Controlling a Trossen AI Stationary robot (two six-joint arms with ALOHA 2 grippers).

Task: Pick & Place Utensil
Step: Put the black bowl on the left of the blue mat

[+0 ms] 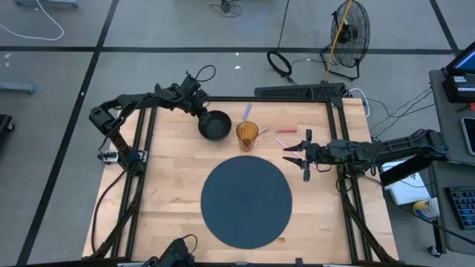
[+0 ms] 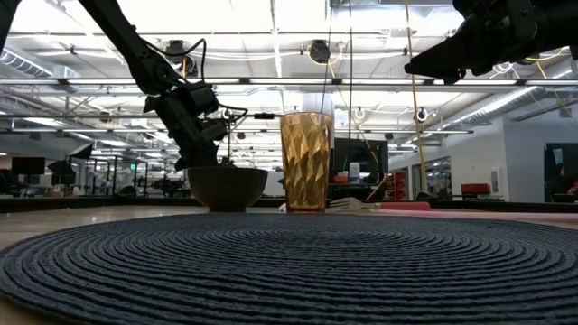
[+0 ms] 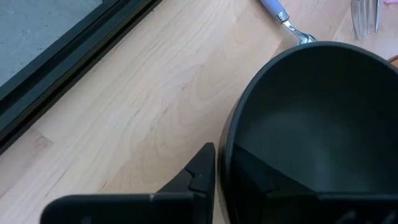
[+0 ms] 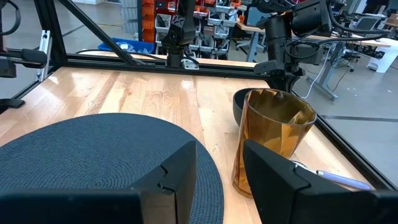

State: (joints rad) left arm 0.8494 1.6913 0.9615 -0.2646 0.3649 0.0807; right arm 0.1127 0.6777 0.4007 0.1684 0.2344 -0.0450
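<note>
Looking down on your light wooden table (image 1: 171,178), you've got a round dark woven placemat (image 1: 246,201) filling the near centre. At about twelve o'clock from it stands the amber faceted cup (image 1: 247,134), with the black bowl (image 1: 215,124) just beside it at eleven o'clock.

Your left gripper (image 1: 200,111) is clamped on the bowl's rim — one finger (image 3: 200,171) outside the wall, the other inside. Your right gripper (image 1: 305,155) hangs above the table at two o'clock from the mat, fingers (image 4: 177,171) apart, pointed toward the cup.

The utensils lie on the wood behind and beside the cup: a lavender-handled spoon (image 1: 247,112) at twelve o'clock from it, a pink-handled fork (image 1: 284,130) at three o'clock.

Around the table you see grey concrete floor, a floor fan (image 1: 349,33) at one o'clock, loose cables — and from table height, a bright ceiling with pipes and benches beyond.
</note>
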